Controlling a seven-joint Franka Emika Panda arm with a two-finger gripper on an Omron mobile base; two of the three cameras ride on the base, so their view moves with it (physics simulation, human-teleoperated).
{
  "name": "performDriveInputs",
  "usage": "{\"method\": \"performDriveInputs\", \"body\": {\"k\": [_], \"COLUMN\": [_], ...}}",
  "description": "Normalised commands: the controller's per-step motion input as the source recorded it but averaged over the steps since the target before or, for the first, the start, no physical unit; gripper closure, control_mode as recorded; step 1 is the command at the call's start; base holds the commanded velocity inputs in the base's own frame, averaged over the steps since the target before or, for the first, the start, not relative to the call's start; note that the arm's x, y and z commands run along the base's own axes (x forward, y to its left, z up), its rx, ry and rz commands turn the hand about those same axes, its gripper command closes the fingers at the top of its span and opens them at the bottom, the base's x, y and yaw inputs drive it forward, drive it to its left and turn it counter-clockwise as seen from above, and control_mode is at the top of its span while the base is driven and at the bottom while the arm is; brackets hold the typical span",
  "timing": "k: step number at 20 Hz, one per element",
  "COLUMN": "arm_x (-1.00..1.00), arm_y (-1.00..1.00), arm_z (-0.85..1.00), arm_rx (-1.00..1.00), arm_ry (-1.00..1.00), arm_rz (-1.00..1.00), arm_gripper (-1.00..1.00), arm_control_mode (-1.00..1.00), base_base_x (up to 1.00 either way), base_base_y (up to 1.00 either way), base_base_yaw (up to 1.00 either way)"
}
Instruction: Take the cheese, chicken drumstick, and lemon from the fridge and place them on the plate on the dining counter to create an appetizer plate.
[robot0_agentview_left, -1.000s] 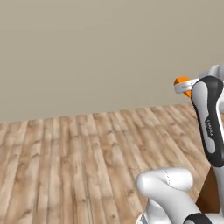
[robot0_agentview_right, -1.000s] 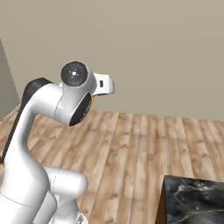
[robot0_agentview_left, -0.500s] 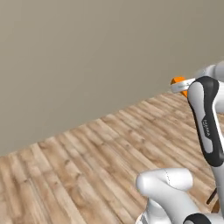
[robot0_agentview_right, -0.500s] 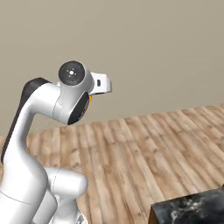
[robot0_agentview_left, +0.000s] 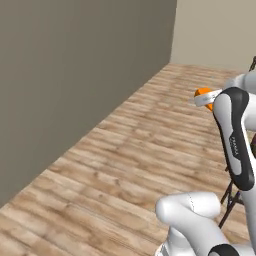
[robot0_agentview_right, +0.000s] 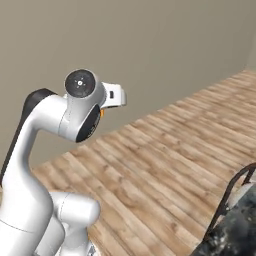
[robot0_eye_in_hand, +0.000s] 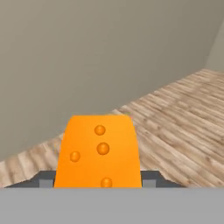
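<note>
My base has swung round past the wall, my gripper (robot0_eye_in_hand: 98, 186) clamped on the cheese (robot0_eye_in_hand: 99, 151), heading for the counter (robot0_agentview_right: 235, 232).

Light was even and flat across my feeds, with no clear source and no glare. I saw no cast shadows on the wooden floor (robot0_agentview_left: 150, 150). The grey wall (robot0_agentview_right: 150, 45) read dim and dull. Edges looked slightly soft, rendered, without lens distortion.
</note>
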Motion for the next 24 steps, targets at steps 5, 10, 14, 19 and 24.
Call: {"method": "performDriveInputs", "body": {"k": [5,10,14,19,24], "arm_x": [0.00,0.00,0.00,0.00,0.00], "arm_y": [0.00,0.00,0.00,0.00,0.00], "arm_z": [0.00,0.00,0.00,0.00,0.00], "arm_rx": [0.00,0.00,0.00,0.00,0.00], "arm_ry": [0.00,0.00,0.00,0.00,0.00], "arm_rz": [0.00,0.00,0.00,0.00,0.00], "arm_gripper": [1.00,1.00,1.00,1.00,1.00], "arm_control_mode": [1.00,1.00,1.00,1.00,1.00], "base_base_x": [1.00,1.00,1.00,1.00,1.00], "base_base_y": [0.33,0.42,0.65,0.58,0.40], "base_base_yaw": [-0.65,-0.60,-0.48,-0.34,-0.25]}}
